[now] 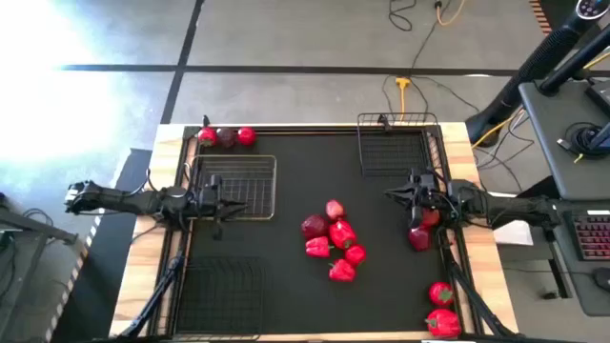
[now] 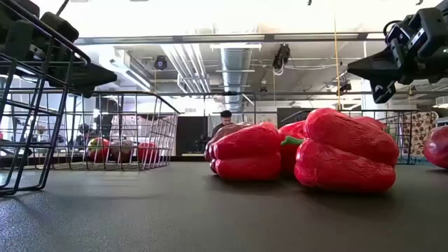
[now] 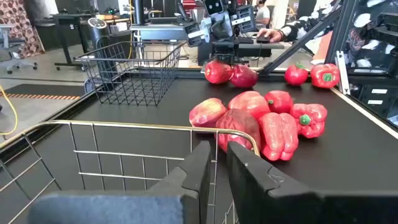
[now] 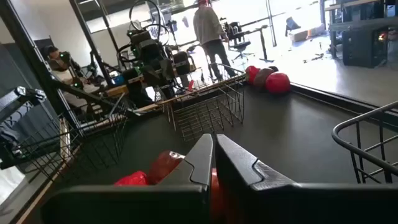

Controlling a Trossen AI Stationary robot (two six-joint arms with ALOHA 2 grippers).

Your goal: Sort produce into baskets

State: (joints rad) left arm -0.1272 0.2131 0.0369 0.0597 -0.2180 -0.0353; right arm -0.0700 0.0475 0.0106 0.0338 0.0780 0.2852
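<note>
Three wire baskets stand on the black mat: one at the left middle (image 1: 238,186), one at the far right (image 1: 396,143), one at the near left (image 1: 219,295). Red produce lies loose on the mat. A cluster (image 1: 334,243) of peppers, tomatoes and a dark apple is at the centre, and three pieces (image 1: 226,137) are at the far left. Two pieces (image 1: 422,229) are by the right arm and two (image 1: 441,310) at the near right corner. My left gripper (image 1: 217,202) hovers shut over the left-middle basket (image 3: 124,127), holding nothing. My right gripper (image 1: 400,195) is shut and empty above the mat, with red produce (image 4: 155,171) just below it.
The wooden table rim (image 1: 167,238) frames the mat. Bare mat lies between the centre cluster and the far-right basket. Beyond the table are cables on the floor (image 1: 410,86), a desk with a keyboard (image 1: 591,233) at the right, and people in the room (image 4: 208,28).
</note>
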